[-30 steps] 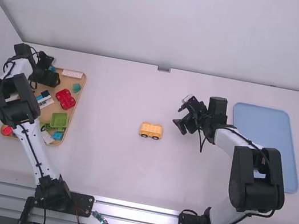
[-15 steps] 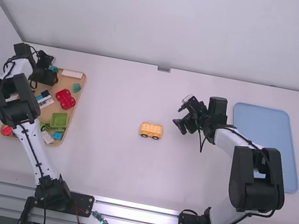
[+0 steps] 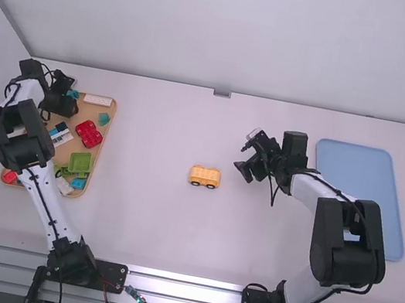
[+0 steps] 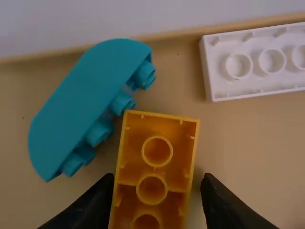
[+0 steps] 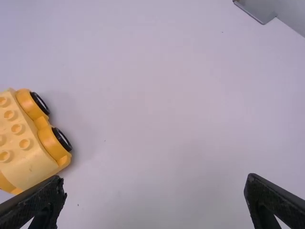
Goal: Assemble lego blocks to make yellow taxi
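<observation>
In the high view, the left gripper (image 3: 63, 104) is low over the far end of the tan tray (image 3: 112, 113), with a curved teal block (image 3: 73, 94) at its far side and a long white brick (image 3: 97, 101) to its right. A red brick (image 3: 89, 133) lies nearer the camera and to the right of that gripper, and a green block (image 3: 80, 163) lies farther toward the camera. The right gripper (image 3: 242, 156) is over the white table (image 3: 149, 228), its fingers spread; the yellow car base (image 3: 204, 176) stands to its left and nearer the camera, and the blue tray (image 3: 361, 187) is to its right. In the left wrist view, the left gripper (image 4: 157, 177) has its fingers parted around an orange brick (image 4: 157, 167) whose hollow underside faces up; a gap shows on one side of the brick, so it is not clamped. The curved teal block is right beside the brick. In the right wrist view, the right gripper (image 5: 155, 180) has its fingers wide apart with nothing between them, and the wheeled yellow car base sits just beyond one finger, outside the grip.
</observation>
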`<state>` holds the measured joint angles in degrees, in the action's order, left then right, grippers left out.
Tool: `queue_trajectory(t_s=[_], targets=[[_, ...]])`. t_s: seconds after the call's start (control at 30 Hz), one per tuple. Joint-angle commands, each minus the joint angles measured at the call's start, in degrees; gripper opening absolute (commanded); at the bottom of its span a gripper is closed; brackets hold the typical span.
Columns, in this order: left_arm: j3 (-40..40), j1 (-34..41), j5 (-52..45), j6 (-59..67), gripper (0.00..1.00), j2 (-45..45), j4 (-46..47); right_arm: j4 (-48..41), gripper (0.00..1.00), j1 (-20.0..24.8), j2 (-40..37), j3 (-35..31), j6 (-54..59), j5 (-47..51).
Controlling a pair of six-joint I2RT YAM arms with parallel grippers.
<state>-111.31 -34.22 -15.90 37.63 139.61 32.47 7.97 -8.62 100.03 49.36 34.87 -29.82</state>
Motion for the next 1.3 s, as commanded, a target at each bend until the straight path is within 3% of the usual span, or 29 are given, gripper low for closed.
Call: queue_trajectory(t_s=[0.0,0.3,0.7,0.8,1.0,1.13,1.27], targets=[[1.0,0.5,0.3,1.2,0.44,1.2,0.5,-0.1,0.99,0.1,-1.7,0.1,0.0,-0.3],[1.0,0.5,0.5,1.2,0.41,1.2,0.7,-0.1,0.99,-0.1,-1.7,0.1,0.0,-0.3],[1.0,0.6,0.3,1.2,0.26,1.2,1.3,0.1,0.99,-0.2,-1.7,0.1,-0.1,-0.4],[1.0,0.4,0.2,1.2,0.16,1.2,1.3,0.5,0.99,-0.8,-1.7,0.1,-0.2,-2.2],[1.0,0.5,-3.5,1.2,0.02,0.5,1.7,4.9,0.99,-1.8,-1.7,0.1,-0.2,-12.4],[1.0,0.5,-9.5,0.8,0.02,-1.5,2.8,9.4,0.99,-2.0,-1.7,0.1,-1.5,-16.4],[1.0,0.5,-13.9,0.8,0.02,-4.0,4.6,14.1,1.00,-2.0,-1.7,0.1,-9.8,-16.5]])
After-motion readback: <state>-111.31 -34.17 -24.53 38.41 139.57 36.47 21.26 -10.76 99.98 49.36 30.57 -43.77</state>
